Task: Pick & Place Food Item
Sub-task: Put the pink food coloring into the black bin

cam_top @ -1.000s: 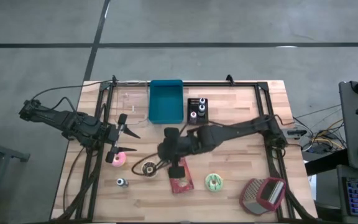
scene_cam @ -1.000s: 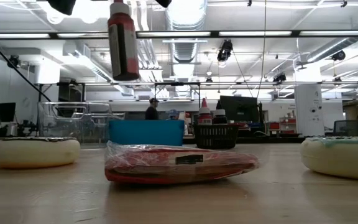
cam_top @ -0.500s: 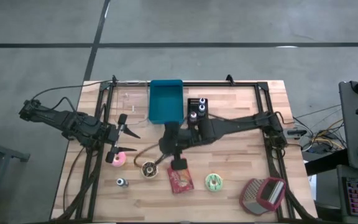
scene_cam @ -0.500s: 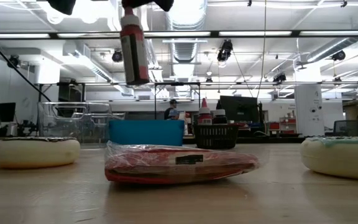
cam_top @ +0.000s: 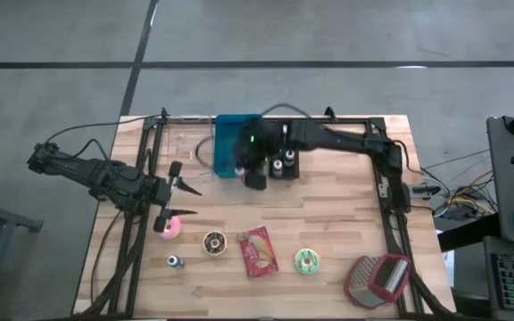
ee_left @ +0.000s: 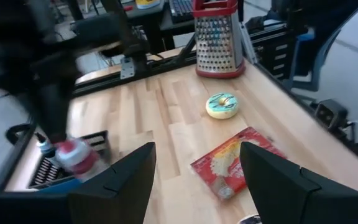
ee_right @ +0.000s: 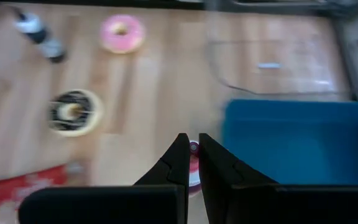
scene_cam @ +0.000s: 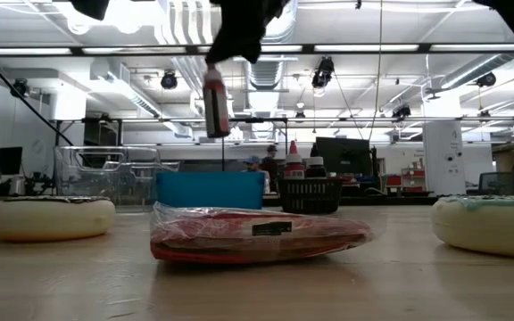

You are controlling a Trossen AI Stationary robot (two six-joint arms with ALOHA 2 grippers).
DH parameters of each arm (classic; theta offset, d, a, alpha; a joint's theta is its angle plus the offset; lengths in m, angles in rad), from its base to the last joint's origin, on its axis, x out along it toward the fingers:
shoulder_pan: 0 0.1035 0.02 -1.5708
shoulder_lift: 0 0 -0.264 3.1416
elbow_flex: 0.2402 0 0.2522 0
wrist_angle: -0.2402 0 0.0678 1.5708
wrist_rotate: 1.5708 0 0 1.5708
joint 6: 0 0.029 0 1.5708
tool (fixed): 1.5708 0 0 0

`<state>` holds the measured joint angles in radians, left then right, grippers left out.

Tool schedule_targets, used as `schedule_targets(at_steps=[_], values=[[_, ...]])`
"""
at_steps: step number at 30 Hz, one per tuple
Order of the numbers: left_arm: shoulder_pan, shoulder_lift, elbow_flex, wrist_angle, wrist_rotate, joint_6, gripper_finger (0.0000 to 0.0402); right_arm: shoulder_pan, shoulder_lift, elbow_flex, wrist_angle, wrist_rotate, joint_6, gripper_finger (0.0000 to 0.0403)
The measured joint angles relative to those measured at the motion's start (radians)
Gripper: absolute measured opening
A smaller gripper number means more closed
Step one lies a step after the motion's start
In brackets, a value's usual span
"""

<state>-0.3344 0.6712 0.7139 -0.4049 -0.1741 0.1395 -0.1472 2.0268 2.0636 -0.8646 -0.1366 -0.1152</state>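
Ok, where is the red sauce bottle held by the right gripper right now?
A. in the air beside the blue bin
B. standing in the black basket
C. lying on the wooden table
A: the right gripper holds the red sauce bottle aloft near the blue bin.

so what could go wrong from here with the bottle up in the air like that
The right gripper holds the red bottle only by its top, high above the table, so it could swing or slip. It hangs by the blue bin's edge and the black basket of bottles; releasing now may miss the bin or knock those over.
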Motion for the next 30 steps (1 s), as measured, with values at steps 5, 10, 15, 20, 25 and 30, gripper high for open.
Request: schedule_targets(at_steps=[5, 10, 15, 20, 25, 30], values=[[0.0, -0.001, 0.0, 0.0, -0.075, 0.077, 0.0239, -0.118, -0.037, -0.001, 0.0, -0.123, -0.042, 0.0013], [0.0, -0.005, 0.01, 0.0, -0.171, 0.141, 0.0239, -0.209, -0.09, -0.008, -0.004, -0.194, -0.053, 0.0013], [0.011, -0.015, 0.019, 0.0, -0.187, 0.196, 0.0239, -0.25, -0.138, -0.018, -0.023, -0.203, -0.119, 0.0013], [0.055, -0.033, 0.017, 0.0, -0.193, 0.206, 0.0239, -0.299, -0.152, -0.022, -0.078, -0.284, -0.168, 0.0013], [0.115, -0.038, 0.015, 0.0, -0.193, 0.206, 0.0239, -0.335, -0.152, -0.065, -0.062, -0.302, -0.199, 0.0013], [0.164, -0.038, 0.015, 0.0, -0.193, 0.206, 0.0239, -0.372, -0.154, -0.142, -0.034, -0.31, -0.207, 0.0013]])
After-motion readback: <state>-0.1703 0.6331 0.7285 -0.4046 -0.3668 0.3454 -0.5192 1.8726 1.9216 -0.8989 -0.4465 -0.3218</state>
